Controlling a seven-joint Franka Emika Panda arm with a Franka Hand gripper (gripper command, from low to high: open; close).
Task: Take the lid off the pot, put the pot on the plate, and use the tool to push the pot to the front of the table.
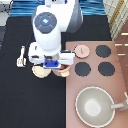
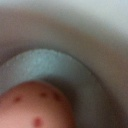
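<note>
My gripper (image 1: 54,66) hangs high above the edge of the black table (image 1: 30,105), beside the stove panel, shut on the pot. Only a pinkish sliver of the pot (image 1: 63,70) shows under the hand. The wrist view looks into the pot's pale inside (image 2: 55,65), where a reddish-orange ball (image 2: 35,107) lies close up. The cream-yellow plate (image 1: 41,72) peeks out just below the hand toward the exterior view's left, partly covered. The lid (image 1: 82,50) lies on the stove panel to the exterior view's right of the gripper. The cream-white tool (image 1: 21,56) rests on the table at the exterior view's left.
A pinkish-brown stove panel (image 1: 92,82) fills the exterior view's right, with black burners (image 1: 103,51) near the lid. A large grey sink basin with a tap sits on it toward the exterior view's bottom right.
</note>
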